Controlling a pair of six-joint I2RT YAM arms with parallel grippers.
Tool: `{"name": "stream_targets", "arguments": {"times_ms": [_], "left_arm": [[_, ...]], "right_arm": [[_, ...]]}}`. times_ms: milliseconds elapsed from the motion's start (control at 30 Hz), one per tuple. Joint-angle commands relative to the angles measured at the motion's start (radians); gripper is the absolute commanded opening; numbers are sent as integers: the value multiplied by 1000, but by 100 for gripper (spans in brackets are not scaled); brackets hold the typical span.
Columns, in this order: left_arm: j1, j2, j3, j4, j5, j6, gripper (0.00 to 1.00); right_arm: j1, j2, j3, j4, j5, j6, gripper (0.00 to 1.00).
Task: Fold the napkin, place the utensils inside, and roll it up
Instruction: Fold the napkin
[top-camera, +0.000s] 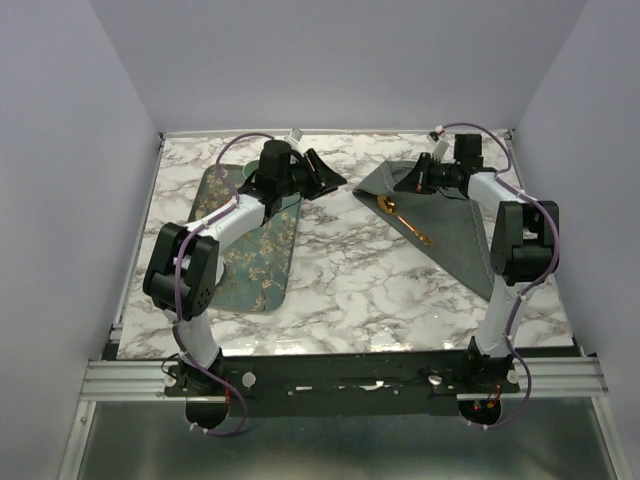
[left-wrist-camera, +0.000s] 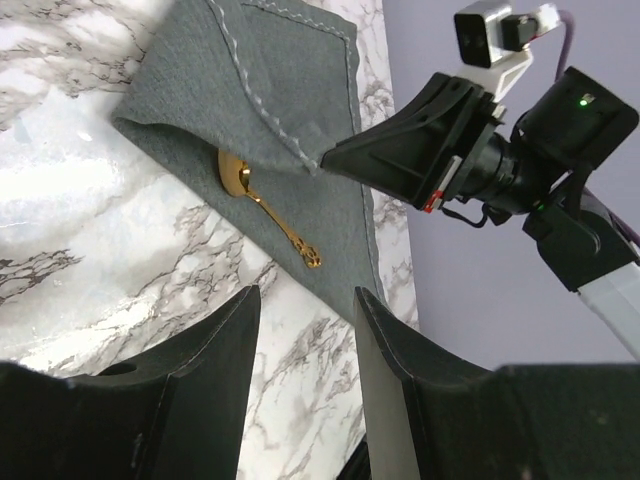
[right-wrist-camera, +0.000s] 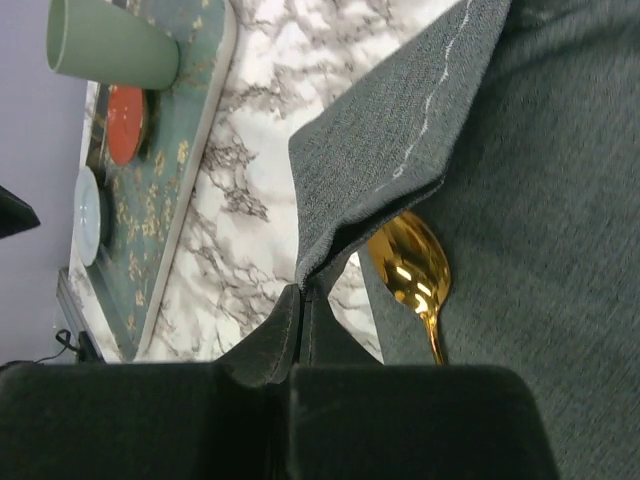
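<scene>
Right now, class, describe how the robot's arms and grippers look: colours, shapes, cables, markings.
Both the left arm and right arm have white links, bulky black joints and looping purple cables. The left gripper and right gripper are wedge-shaped and black; a green light glows behind the right one.

A lab test cell; plain lilac walls (top-camera: 60, 200) box in a marble-print table (top-camera: 350, 290); an aluminium rail (top-camera: 130, 378) fronts it.

On my right the napkin (top-camera: 460, 225) lay on the table (top-camera: 340, 290), the spoon (top-camera: 405, 222) on it, bowl beneath its raised corner. On my left lay the tray (top-camera: 255, 270), a cup (right-wrist-camera: 110, 40) on it.
</scene>
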Motion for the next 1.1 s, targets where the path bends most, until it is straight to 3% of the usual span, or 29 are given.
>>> {"name": "stream_targets", "arguments": {"times_ms": [0, 233, 1067], "left_arm": [[2, -32, 9, 10, 46, 12, 51], [2, -46, -2, 23, 58, 3, 52], [7, -63, -54, 72, 75, -30, 51]], "right_arm": [[-15, -115, -76, -21, -17, -29, 1], [-60, -223, -196, -35, 51, -44, 1], [-135, -317, -385, -99, 130, -78, 1]]}}
